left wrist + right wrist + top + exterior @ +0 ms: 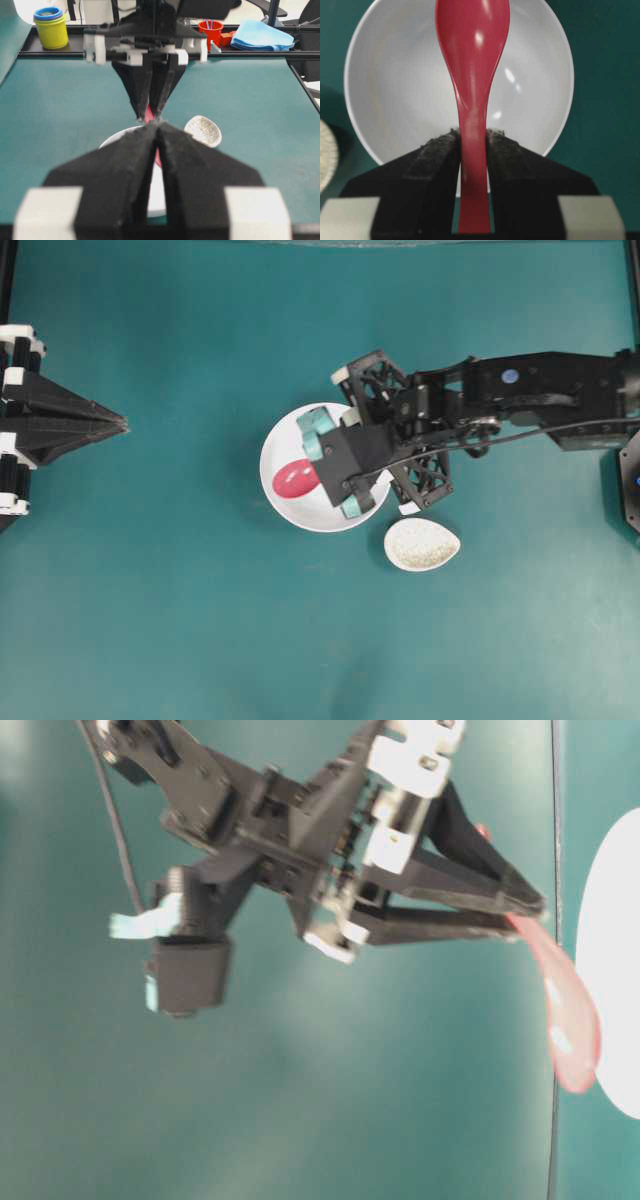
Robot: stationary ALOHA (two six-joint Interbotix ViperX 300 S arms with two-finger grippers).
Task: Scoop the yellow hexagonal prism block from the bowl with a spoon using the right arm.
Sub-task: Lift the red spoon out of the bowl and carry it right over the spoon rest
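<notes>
Above the bowl, the right gripper clamps both jaws on the handle of the spoon, a grasp well back from the scoop that lets the oval end hang over the white hollow. Beside the bowl rests the speckled spoon rest, apart from the rim, while the left gripper waits with jaws pressed together near the table's left edge, well clear of the work. No view shows the yellow hexagonal prism block; it may lie hidden beneath the scoop, or already sit inside it
</notes>
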